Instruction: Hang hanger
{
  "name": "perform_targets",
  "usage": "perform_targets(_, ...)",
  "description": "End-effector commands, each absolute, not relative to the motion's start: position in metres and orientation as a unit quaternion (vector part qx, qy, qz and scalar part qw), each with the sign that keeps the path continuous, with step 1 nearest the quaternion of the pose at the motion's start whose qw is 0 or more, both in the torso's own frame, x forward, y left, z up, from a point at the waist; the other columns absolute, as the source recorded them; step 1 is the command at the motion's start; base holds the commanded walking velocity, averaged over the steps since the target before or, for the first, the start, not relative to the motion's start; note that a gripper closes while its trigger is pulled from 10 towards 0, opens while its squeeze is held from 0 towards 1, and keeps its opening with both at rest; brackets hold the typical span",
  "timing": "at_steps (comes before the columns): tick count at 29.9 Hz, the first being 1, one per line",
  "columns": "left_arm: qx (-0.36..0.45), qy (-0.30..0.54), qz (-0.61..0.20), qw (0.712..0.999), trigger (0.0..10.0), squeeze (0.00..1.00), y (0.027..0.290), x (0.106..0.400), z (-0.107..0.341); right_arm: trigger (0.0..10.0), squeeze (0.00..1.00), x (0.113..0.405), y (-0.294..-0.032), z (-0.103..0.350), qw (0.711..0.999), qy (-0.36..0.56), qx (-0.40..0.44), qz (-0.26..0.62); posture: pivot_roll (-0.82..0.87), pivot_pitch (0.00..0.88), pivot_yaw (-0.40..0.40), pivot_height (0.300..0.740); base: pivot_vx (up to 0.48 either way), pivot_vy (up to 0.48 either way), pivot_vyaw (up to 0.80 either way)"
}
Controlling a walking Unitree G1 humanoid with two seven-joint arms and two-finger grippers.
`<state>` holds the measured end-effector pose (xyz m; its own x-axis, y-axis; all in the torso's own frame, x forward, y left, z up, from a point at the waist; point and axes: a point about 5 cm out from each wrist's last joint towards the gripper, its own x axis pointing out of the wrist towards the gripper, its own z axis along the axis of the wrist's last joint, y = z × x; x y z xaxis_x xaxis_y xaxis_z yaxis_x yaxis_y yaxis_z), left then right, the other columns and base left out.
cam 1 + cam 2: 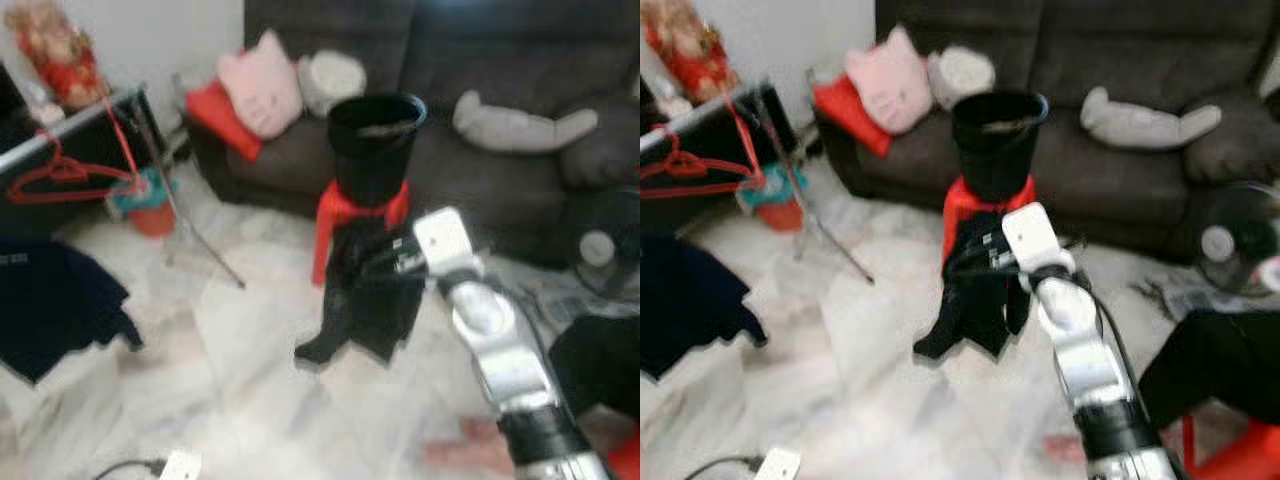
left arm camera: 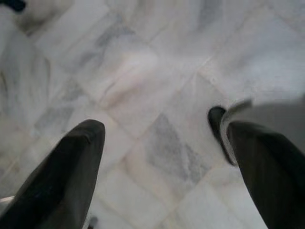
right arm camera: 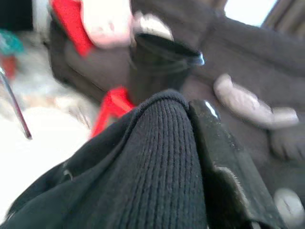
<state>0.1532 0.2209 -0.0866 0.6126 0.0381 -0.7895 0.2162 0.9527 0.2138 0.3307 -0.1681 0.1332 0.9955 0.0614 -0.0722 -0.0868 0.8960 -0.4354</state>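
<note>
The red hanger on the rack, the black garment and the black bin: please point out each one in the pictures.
red hanger (image 1: 62, 172): left eye view, on its lower bar.
black garment (image 1: 362, 300): left eye view, on the hanging cloth beside the right gripper (image 1: 385, 262).
black bin (image 1: 996, 140): right eye view, on its front wall.

The pale marble-tiled floor (image 1: 250, 380) carries most things — a red stool (image 1: 345, 215) with a black bin (image 1: 375, 140) on top, a small fan (image 1: 600, 245) and a red bucket (image 1: 150, 215). The dark sofa (image 1: 480, 150) holds a pink cat cushion (image 1: 262, 85), a red cushion (image 1: 220, 118) and a grey plush toy (image 1: 520, 125).
</note>
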Motion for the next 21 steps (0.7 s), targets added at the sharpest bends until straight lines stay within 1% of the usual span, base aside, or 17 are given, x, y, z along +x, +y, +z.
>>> perform_targets(1,0.141,0.432,-0.043,0.89,10.0,0.0,0.224,0.155,-0.085,10.0,0.0,0.332,-0.164,0.13,0.976,0.025,-0.212,0.038,-0.1,0.0,0.039,0.74,0.0,0.0,0.0)
perform_targets(2,0.137,0.429,-0.042,0.892,10.0,0.0,0.223,0.156,-0.085,10.0,0.0,0.33,-0.169,0.116,0.978,0.049,-0.2,0.026,-0.1,0.0,0.039,0.74,0.0,0.0,0.0)
perform_targets(4,0.134,0.425,-0.043,0.894,10.0,0.0,0.223,0.157,-0.084,10.0,0.0,0.328,-0.176,0.102,0.981,0.075,-0.18,0.012,-0.1,0.0,0.04,0.74,0.0,0.0,0.0)
perform_targets(5,0.131,0.419,-0.042,0.898,10.0,0.0,0.223,0.16,-0.082,10.0,0.0,0.323,-0.184,0.083,0.982,0.107,-0.155,-0.004,-0.1,0.0,0.041,0.74,0.0,0.0,0.0)
perform_targets(7,0.13,0.417,-0.041,0.898,10.0,0.0,0.223,0.161,-0.082,10.0,0.0,0.321,-0.186,0.077,0.982,0.117,-0.147,-0.009,-0.1,0.0,0.041,0.74,0.0,0.0,0.0)
perform_targets(8,0.127,0.415,-0.036,0.9,10.0,0.0,0.225,0.163,-0.081,10.0,0.0,0.316,-0.19,0.063,0.983,0.141,-0.116,-0.021,-0.1,0.0,0.041,0.74,0.0,0.0,0.0)
perform_targets(10,0.125,0.417,-0.029,0.9,10.0,0.0,0.227,0.163,-0.08,10.0,0.0,0.306,-0.193,0.04,0.98,0.178,-0.084,-0.03,-0.09,0.0,0.04,0.74,0.0,0.0,0.0)
perform_targets(15,0.122,0.418,-0.026,0.9,10.0,0.0,0.228,0.163,-0.08,10.0,0.0,0.292,-0.197,0.014,0.972,0.224,-0.054,-0.047,-0.08,0.0,0.041,0.74,0.0,0.0,0.0)
perform_targets(19,0.119,0.408,-0.025,0.905,10.0,0.0,0.228,0.168,-0.078,10.0,0.0,0.283,-0.197,0.002,0.968,0.24,-0.048,-0.052,-0.07,0.0,0.043,0.74,0.0,0.0,0.0)
perform_targets(21,0.117,0.404,-0.024,0.907,10.0,0.0,0.227,0.171,-0.077,10.0,0.0,0.28,-0.196,-0.003,0.966,0.248,-0.059,-0.051,-0.07,0.0,0.043,0.74,0.0,0.0,0.0)
